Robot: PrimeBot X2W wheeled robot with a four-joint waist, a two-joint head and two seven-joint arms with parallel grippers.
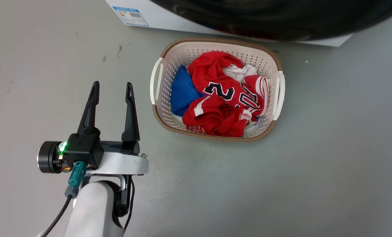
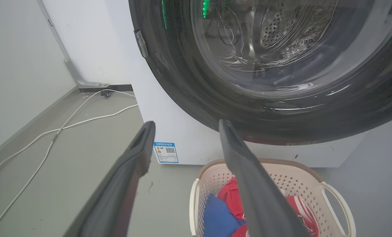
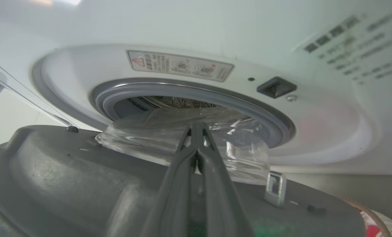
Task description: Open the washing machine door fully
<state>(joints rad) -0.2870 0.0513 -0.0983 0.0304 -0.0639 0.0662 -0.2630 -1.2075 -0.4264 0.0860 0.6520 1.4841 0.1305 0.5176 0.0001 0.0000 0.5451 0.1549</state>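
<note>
The washing machine [image 1: 164, 16] stands at the top of the head view, white, with a blue QR sticker [image 1: 130, 15]. Its glossy black washing machine door [image 1: 265, 16] hangs over the floor, partly swung out. My left gripper [image 1: 112, 86] is open and holds nothing, low at the left, well short of the machine. In the left wrist view the door [image 2: 182, 92] with its glass bowl [image 2: 265, 42] looms ahead of the left gripper [image 2: 186, 123]. My right gripper [image 3: 197, 126] is shut, lying over the door's grey inner face [image 3: 67, 171], tips against the clear bowl [image 3: 169, 131]. Beyond are the grey seal [image 3: 189, 89] and drum.
A white laundry basket [image 1: 215, 41] with red, blue and white clothes sits on the grey floor right before the machine, under the door. White cables [image 2: 84, 120] run along the floor at the machine's left, by the wall. A metal latch hook [image 3: 274, 187] stands on the door's inner face.
</note>
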